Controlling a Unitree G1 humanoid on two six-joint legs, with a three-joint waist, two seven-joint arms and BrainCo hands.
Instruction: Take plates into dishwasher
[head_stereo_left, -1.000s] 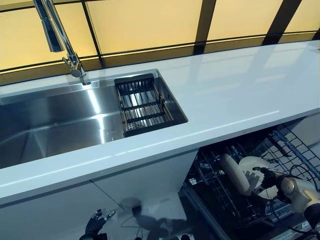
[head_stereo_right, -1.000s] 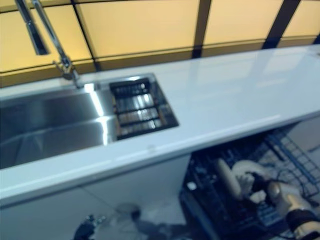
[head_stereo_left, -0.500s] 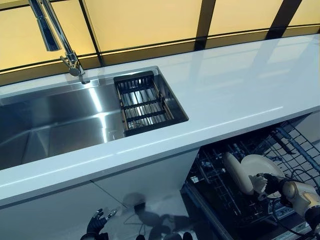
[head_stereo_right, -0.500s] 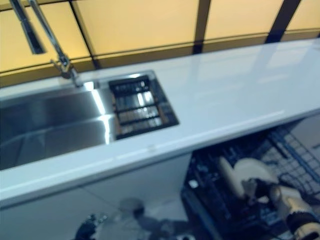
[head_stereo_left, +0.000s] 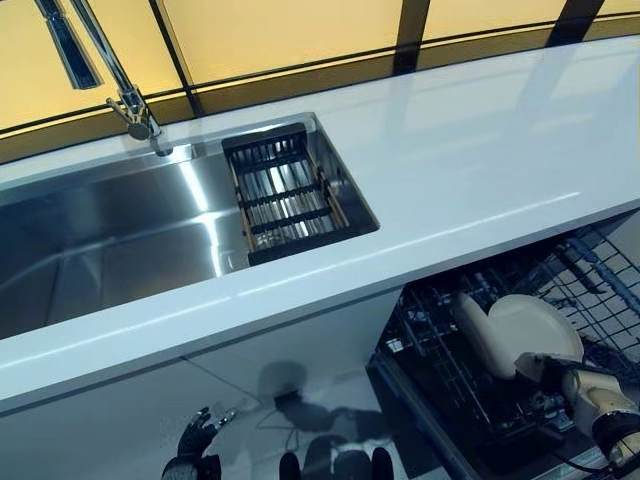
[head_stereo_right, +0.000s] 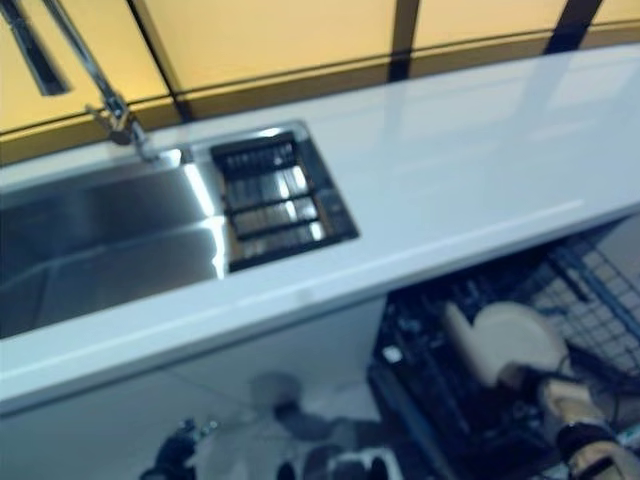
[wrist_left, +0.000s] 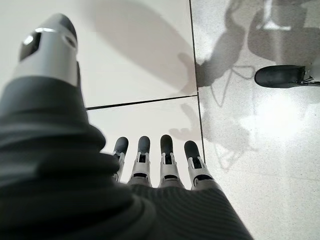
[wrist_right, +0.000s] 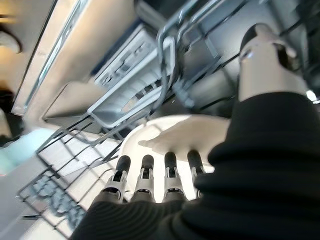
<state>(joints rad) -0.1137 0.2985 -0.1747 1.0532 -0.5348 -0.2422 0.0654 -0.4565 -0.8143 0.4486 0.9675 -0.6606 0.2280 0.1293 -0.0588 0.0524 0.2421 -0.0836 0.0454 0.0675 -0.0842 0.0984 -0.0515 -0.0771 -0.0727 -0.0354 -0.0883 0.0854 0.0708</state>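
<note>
A: Where are the plates?
B: Two cream plates in the dishwasher rack (head_stereo_left: 600, 290), below the white counter (head_stereo_left: 470, 160). Front plate (head_stereo_left: 535, 325) stands on edge, second plate (head_stereo_left: 475, 330) upright just behind it, towards the sink side; they overlap, can't tell if touching.
A: R hand?
B: Right hand (head_stereo_left: 572, 385) is down in the rack at the front plate's lower edge. Wrist view: fingers (wrist_right: 145, 175) straight, side by side, stretched over the plate's face, thumb (wrist_right: 262, 60) held apart. Nothing curled round the rim. Touching or just above, can't tell.
A: L hand?
B: Left hand (head_stereo_left: 195, 440) low by the white cabinet front (head_stereo_left: 150, 410), well apart from the rack. Fingers (wrist_left: 165, 160) straight, thumb out, holding nothing, over pale floor tiles (wrist_left: 140, 55).
A: Rest of scene?
B: Steel sink (head_stereo_left: 110, 250) on the left w/ a dark drain basket (head_stereo_left: 285, 195) at its right end, tap (head_stereo_left: 105, 65) behind.
</note>
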